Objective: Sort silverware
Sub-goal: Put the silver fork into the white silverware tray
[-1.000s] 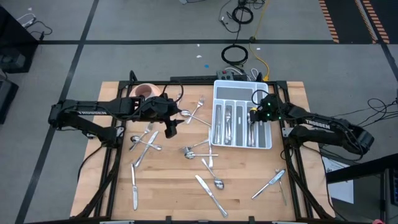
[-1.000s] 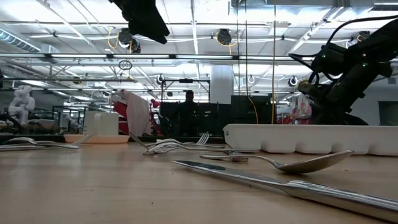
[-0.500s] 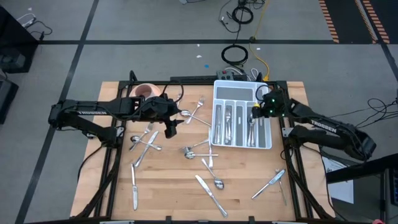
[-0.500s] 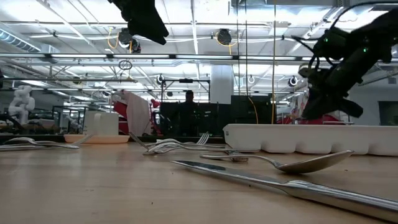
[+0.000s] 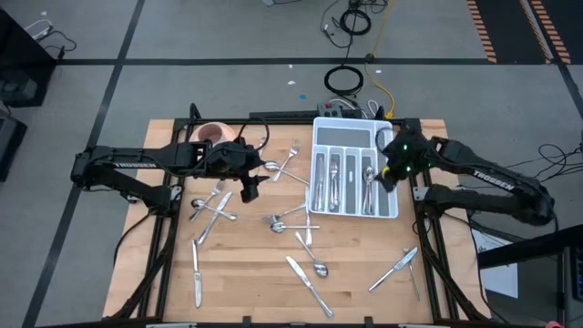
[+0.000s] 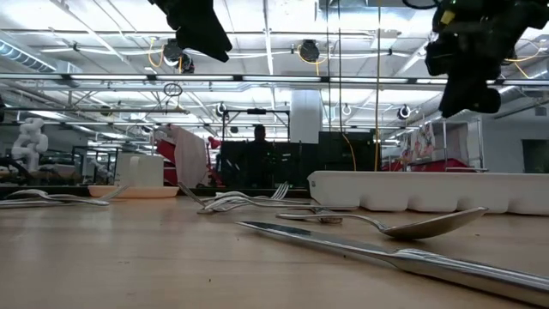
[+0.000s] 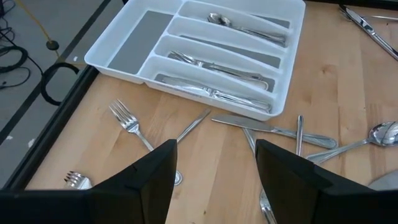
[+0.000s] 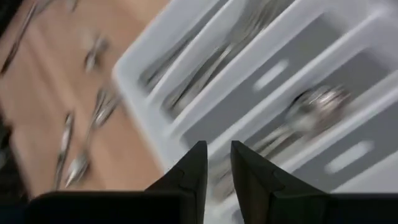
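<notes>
Your right gripper (image 5: 386, 175) hangs above the white tray (image 5: 355, 211), over its right-hand compartments, jaws nearly pressed together with only a thin gap and nothing between them. Your left gripper (image 5: 250, 187) hovers over the table (image 5: 255, 282) left of the tray, jaws spread wide and empty. Some silverware (image 5: 334, 178) already lies in the tray's long slots, including a spoon (image 8: 311, 106) below the right gripper. The rest lies scattered on the table: forks (image 7: 127, 121) beside the tray, knives (image 5: 308, 283) and spoons toward the front edge.
</notes>
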Tool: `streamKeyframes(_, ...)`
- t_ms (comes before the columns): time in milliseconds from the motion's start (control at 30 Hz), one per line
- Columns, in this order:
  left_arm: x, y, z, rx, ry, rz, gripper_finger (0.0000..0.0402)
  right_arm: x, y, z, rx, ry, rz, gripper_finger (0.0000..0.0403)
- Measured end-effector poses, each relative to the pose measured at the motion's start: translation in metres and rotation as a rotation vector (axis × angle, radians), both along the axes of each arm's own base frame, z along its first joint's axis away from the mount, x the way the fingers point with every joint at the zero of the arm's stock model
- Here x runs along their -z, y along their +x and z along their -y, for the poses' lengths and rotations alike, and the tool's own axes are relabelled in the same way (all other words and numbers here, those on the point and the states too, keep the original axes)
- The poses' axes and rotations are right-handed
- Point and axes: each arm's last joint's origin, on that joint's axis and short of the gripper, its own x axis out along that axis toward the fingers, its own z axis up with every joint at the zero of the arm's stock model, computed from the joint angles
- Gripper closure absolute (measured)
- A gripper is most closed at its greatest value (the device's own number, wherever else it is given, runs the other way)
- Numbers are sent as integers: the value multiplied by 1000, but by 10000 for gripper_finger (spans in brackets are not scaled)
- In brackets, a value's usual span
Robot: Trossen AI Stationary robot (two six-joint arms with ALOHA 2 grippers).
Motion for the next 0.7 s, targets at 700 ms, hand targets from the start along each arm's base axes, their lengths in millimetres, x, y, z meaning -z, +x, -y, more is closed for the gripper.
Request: streamKeyframes(700,86,-10,46,132,-137,-99,178,25,87,-80,-291,-60,39,339)
